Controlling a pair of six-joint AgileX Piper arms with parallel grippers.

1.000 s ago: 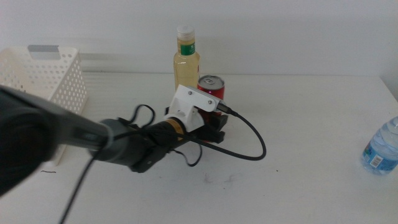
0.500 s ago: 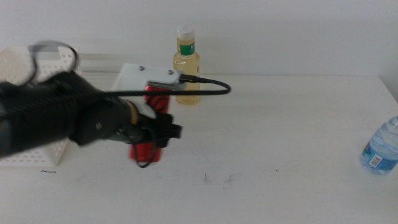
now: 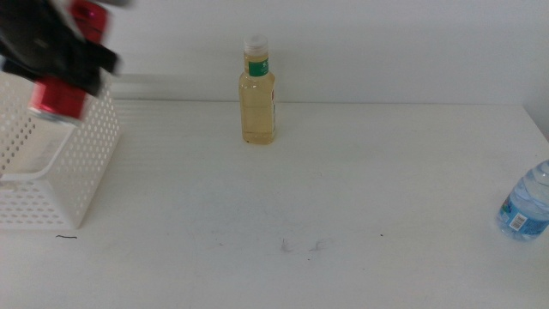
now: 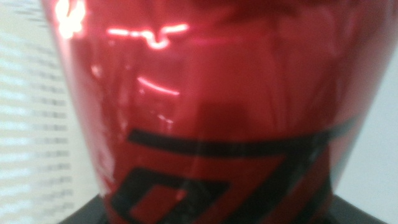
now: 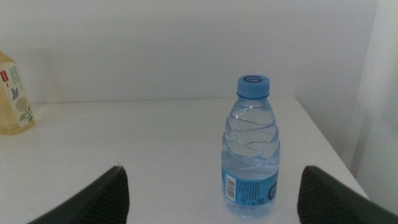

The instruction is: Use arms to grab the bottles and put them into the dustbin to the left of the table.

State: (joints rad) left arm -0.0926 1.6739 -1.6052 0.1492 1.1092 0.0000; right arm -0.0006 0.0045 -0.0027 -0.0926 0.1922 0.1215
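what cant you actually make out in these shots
- Left tool, middle view: motion-blurred, cut by the top-left corner above the dustbin.
- Red can, left wrist view: fills the picture, hiding whatever is behind it; print blurred.
- Water bottle, middle view: cap cut off by the right edge.
- Right tool, right wrist view: only the tips show, wide apart.
- Yellow bottle, right wrist view: cut by the edge.

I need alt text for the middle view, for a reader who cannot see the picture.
The left gripper, blurred at the top left corner, holds a red can above the white dustbin. On the white table stand a bottle of yellow liquid at the back and a water bottle at the right edge.
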